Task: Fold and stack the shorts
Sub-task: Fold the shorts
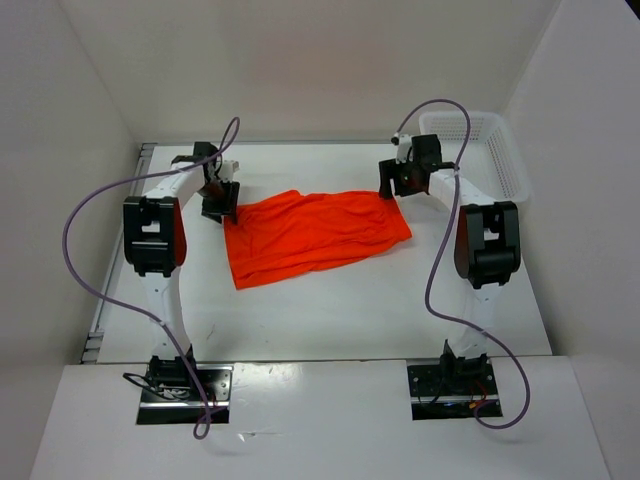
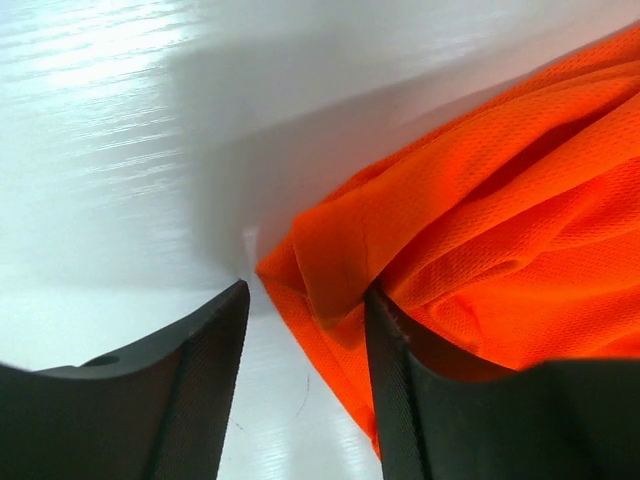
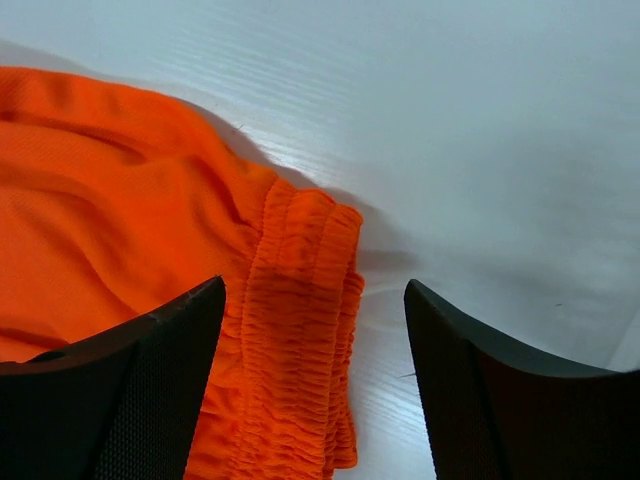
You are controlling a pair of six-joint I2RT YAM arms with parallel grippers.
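- The left gripper [image 2: 305, 395] fills the bottom of its wrist view, its 2 fingers parted by a moderate gap. A bunched corner of the shorts [image 2: 480, 230] lies in that gap against 1 finger, not clamped.
- The right gripper [image 3: 315, 390] stands wide open over the shorts' gathered elastic edge, holding nothing.
- The shorts lie spread and wrinkled on the middle of the table [image 1: 350, 310], between both grippers.
- A white mesh basket [image 1: 490, 150] sits at the far right corner.

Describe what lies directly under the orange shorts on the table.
The shorts lie on the white table, and only its bare surface shows around them. Anything beneath the fabric itself is covered and cannot be seen.
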